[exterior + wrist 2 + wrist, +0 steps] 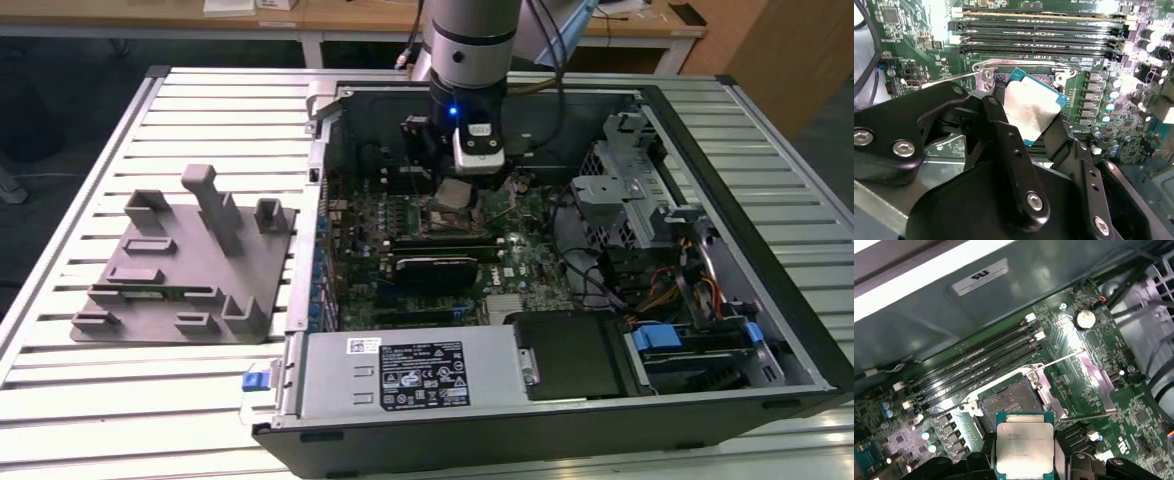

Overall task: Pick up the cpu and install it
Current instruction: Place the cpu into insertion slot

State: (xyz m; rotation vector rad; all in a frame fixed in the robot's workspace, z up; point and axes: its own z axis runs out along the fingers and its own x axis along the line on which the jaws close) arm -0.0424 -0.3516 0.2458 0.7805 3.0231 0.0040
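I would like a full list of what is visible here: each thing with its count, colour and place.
cpu: one, silver top, green rim, above the open socket
socket: one, silver-framed, on the motherboard
motherboard: one, green, inside the case
memory slots: eight, black, beside the socket
coin battery: one, silver, on the motherboard
case: one, black, open, on the table
fixture block: one, grey, at the exterior view's left of the case
table: one, pale, slatted
arm: one, grey, over the case
claw: one, black, shut on the cpu
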